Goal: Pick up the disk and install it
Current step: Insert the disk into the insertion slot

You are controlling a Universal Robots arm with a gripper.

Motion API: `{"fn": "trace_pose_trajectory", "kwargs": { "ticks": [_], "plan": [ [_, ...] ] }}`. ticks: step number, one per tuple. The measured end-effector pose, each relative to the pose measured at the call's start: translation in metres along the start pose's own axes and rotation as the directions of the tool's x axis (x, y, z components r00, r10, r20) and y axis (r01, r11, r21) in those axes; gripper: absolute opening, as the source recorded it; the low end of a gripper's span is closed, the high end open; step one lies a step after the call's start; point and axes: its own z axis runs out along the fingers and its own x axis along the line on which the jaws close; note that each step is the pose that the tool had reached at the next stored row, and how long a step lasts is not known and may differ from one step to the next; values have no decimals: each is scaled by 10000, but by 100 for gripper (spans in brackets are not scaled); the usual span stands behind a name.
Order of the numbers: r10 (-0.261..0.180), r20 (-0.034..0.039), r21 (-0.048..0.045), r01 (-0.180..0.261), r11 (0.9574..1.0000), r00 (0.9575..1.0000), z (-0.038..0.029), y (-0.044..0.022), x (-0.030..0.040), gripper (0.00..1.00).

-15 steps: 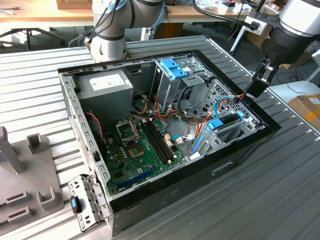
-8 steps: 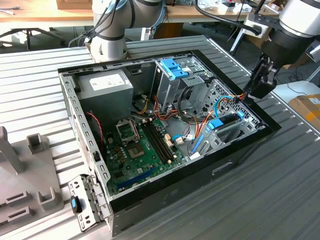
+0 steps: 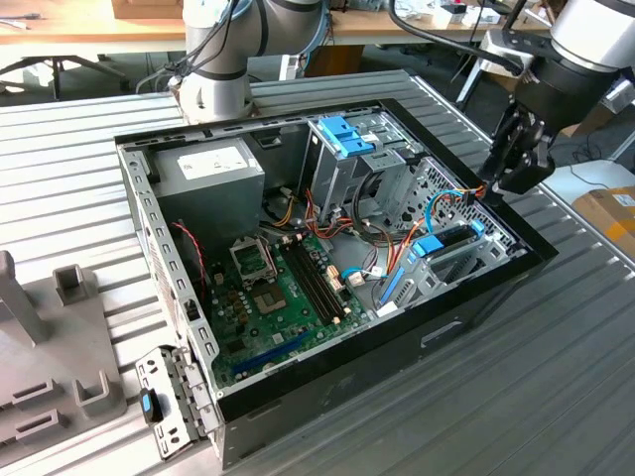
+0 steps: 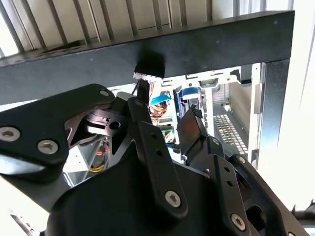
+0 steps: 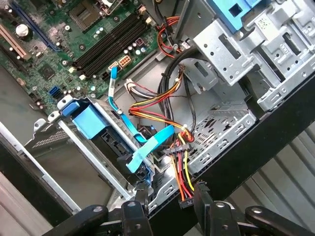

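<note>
The disk (image 3: 448,241) stands on edge in the drive bay at the corner of the open computer case on the exterior view's right. Its light-blue bracket faces up, and its dark side shows below the bracket in the first wrist view (image 5: 91,120). My gripper (image 3: 508,177) hangs just above the case's black rim, a short way beyond the disk. It is open, with nothing between its fingers (image 5: 170,196). A black power connector on a red, yellow and black cable lies just beyond the fingertips. In the second wrist view the gripper (image 4: 165,115) points down past the rim into the case.
The case holds a green motherboard (image 3: 278,288), a grey power-supply box (image 3: 208,169) and a tall metal cage with blue tabs (image 3: 347,139). Cable bundles (image 5: 172,123) and a blue flat cable (image 5: 147,147) cross beside the bay. A grey fixture (image 3: 40,347) stands at the exterior view's left.
</note>
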Motion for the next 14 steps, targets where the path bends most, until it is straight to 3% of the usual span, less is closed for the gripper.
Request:
{"fn": "trace_pose_trajectory", "kwargs": {
  "ticks": [2,5,8,12,14],
  "plan": [
    [-353,7,-12,353,9994,9994,2,-13,-13,50],
    [-529,10,-18,529,9986,9986,5,-55,-52,50],
    [-744,15,-27,744,9972,9972,9,-53,-71,50],
    [-1606,34,-55,1606,9870,9870,14,-52,-73,50],
    [-2090,46,-70,2090,9779,9779,17,-52,-73,50]
  ]
}}
